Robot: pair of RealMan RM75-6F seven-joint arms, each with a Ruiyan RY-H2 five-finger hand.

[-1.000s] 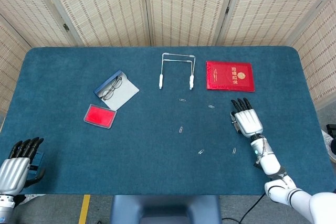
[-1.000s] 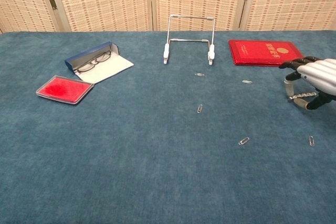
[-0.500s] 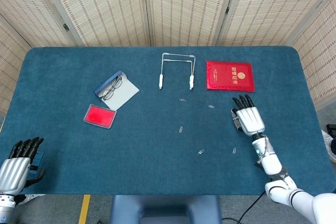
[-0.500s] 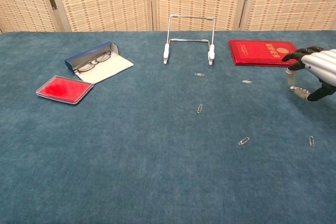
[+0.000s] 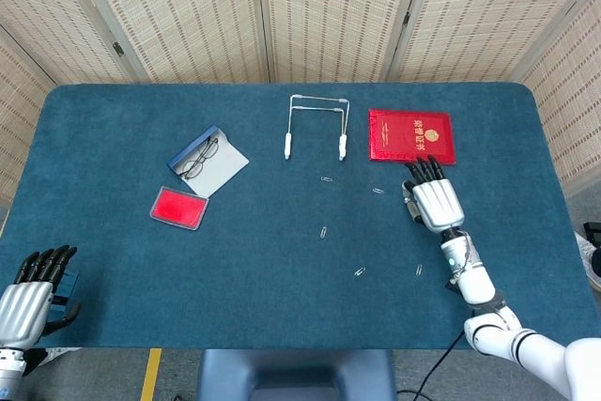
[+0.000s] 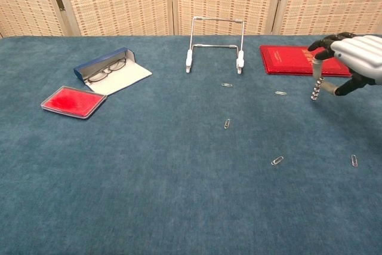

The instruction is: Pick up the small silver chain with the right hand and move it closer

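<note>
The small silver chain (image 6: 316, 90) dangles from my right hand (image 6: 353, 57), pinched between thumb and a finger and hanging clear above the blue table (image 6: 149, 165). In the head view the right hand (image 5: 435, 200) hovers just in front of the red booklet (image 5: 410, 136), and the chain is hidden under it. My left hand (image 5: 28, 300) hovers at the near left corner by the table edge, fingers extended, holding nothing.
Several paper clips lie scattered mid-table, such as one (image 6: 277, 160) and another (image 6: 227, 123). A wire stand (image 6: 216, 43) stands at the back, a glasses case (image 6: 110, 70) and a red box (image 6: 73, 100) at the left.
The right hand has risen and shifted left and away, toward the booklet. The chain, lying under its fingers before, now hangs straight down from the pinch. The left hand has not moved.
</note>
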